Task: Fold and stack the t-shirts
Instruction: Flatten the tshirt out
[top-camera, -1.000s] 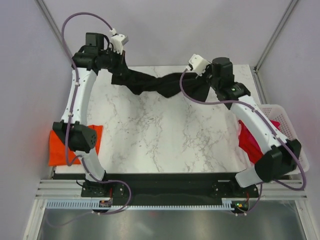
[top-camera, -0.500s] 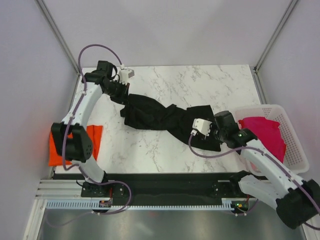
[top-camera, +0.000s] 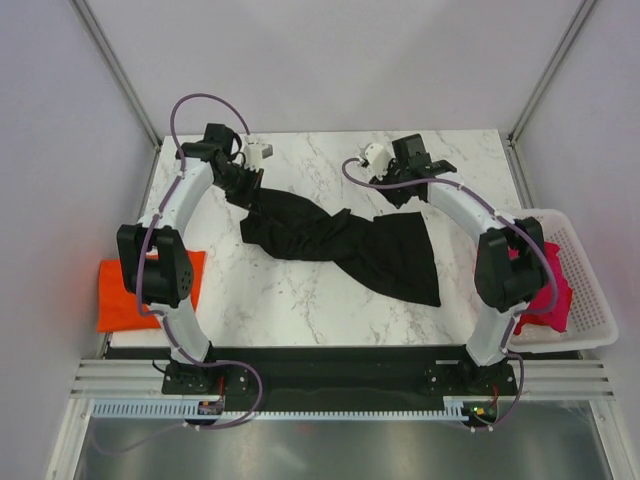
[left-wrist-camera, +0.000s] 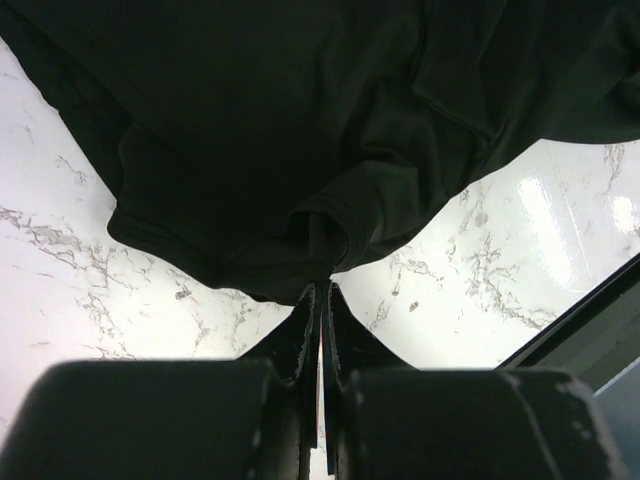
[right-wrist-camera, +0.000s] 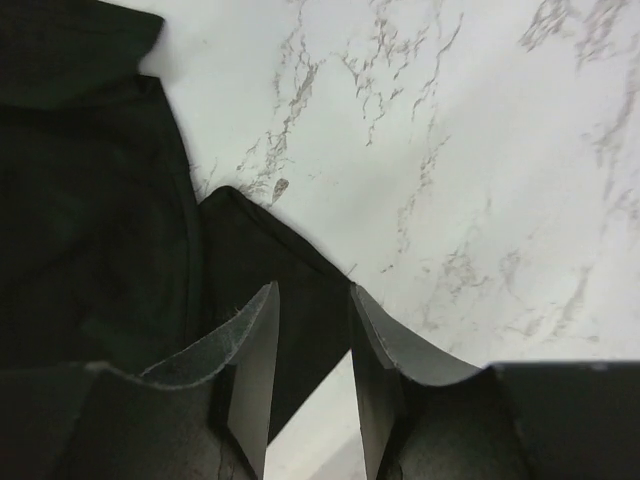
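- Since half a second ago the right gripper (top-camera: 388, 178) has swung from the black shirt's near right end to the far side of the table (top-camera: 300, 310), and that end of the cloth lies much as it did
- Left gripper (top-camera: 243, 182) stays near the far-left corner, its claw pinched tight on the black shirt; the left wrist view shows a small rolled fold of hem caught at the closed tips (left-wrist-camera: 322, 285)
- Right gripper (right-wrist-camera: 312, 292) has its claw narrowly parted and holds nothing; between its two pale, scuffed, curved fingers (right-wrist-camera: 250, 340) only cloth and marble show below
- Black shirt (top-camera: 350, 245) is soft, matte and creased; it runs as a twisted band from the left gripper slantwise to the near right, widening there into a smooth four-sided panel
- In the right wrist view a straight-edged black flap (right-wrist-camera: 260, 260) lies flat on the stone under the fingers
- Table is glossy white marble with thin grey veins
- Orange shirt (top-camera: 110, 300) lies as a flat folded rectangle at the left edge, partly behind the left arm
- Pink shirt (top-camera: 555, 292) sits crumpled in the white slatted basket (top-camera: 597, 300) at the right, partly hidden by the right arm
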